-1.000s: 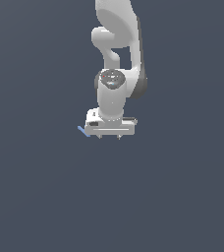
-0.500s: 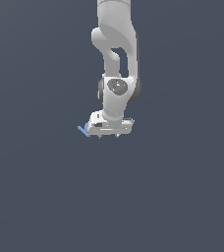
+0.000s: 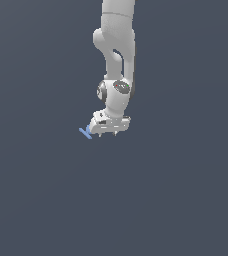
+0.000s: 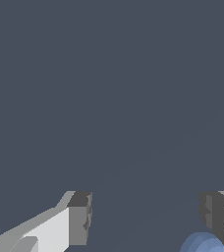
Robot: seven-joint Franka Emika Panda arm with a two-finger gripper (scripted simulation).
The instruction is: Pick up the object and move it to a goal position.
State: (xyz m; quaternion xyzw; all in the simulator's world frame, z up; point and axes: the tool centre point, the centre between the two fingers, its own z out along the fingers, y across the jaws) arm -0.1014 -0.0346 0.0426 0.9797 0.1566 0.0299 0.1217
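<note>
The object (image 3: 85,132) is a tiny light-blue piece with a thin flat bar, lying on the dark grey floor. It sits just to the exterior view's left of my gripper (image 3: 108,133), close to the hand and outside the fingers. In the wrist view my gripper (image 4: 147,219) is open, with its two grey fingertips (image 4: 79,219) far apart and nothing between them. The object shows there as a light-blue rounded blob (image 4: 202,244) at the picture's edge, beside and partly behind one fingertip. The white arm hangs straight down over the floor.
Only the plain dark grey floor (image 3: 176,200) surrounds the arm and the object. No other objects, containers or edges show in either view.
The hand has turned and tilted, and shifted slightly toward the exterior view's left, nearer the object. The object has not moved. The fingers stay apart.
</note>
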